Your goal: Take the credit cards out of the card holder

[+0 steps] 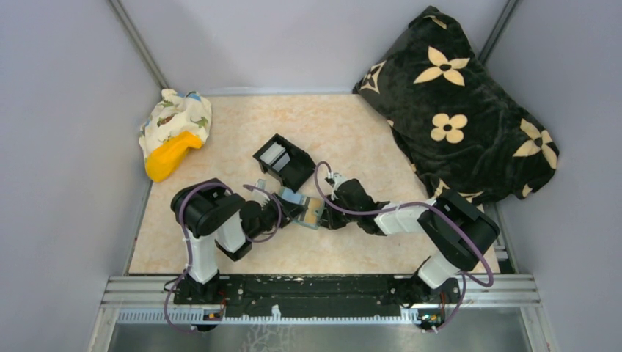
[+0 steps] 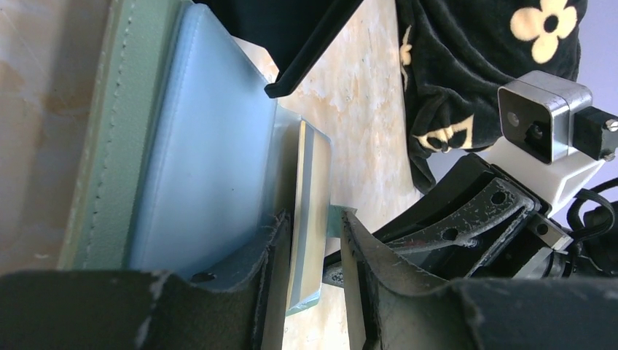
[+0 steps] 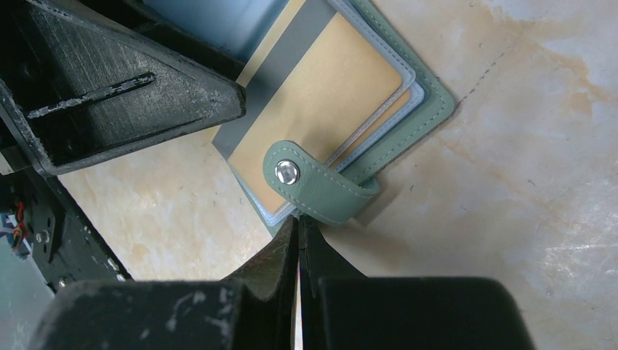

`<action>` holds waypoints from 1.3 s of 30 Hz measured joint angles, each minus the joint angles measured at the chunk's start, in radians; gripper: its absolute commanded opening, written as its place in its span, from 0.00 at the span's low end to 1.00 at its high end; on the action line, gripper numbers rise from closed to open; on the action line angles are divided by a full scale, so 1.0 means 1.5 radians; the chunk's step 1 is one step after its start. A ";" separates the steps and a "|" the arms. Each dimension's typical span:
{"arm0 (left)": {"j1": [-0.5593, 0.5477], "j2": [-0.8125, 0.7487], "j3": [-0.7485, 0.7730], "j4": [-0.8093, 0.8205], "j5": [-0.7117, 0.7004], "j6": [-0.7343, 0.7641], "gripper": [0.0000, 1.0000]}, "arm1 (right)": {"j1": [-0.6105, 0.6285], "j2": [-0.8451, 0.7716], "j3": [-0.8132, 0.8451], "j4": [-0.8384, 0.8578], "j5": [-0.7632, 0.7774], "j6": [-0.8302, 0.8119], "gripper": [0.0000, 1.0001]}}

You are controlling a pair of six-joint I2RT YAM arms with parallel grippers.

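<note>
Seemingly, credit card (image 3: 328,95) in card holder (image 3: 431,102)

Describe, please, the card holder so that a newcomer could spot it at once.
On the marbled table, find the open black box near the middle. Just below it in the top view lies the card holder: the only sage-green wallet, opened, a tan card showing inside.

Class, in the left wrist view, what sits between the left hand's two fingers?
A credit card, seen nearly edge-on, sticking out of the card holder; the left wrist view shows it.
</note>
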 measured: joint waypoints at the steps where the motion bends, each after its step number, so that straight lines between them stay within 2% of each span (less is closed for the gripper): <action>1: 0.001 0.000 0.000 0.000 0.004 0.000 0.38 | -0.003 0.001 0.000 0.000 -0.002 0.001 0.00; 17: 0.007 0.019 0.014 0.001 0.110 -0.030 0.41 | -0.046 0.004 0.004 -0.016 -0.044 -0.006 0.00; 27: 0.009 0.058 0.046 0.002 0.172 -0.068 0.31 | -0.053 0.004 0.004 -0.012 -0.041 -0.015 0.00; 39: 0.040 0.027 -0.001 0.002 0.207 -0.067 0.40 | -0.053 0.019 0.004 0.019 -0.041 -0.012 0.00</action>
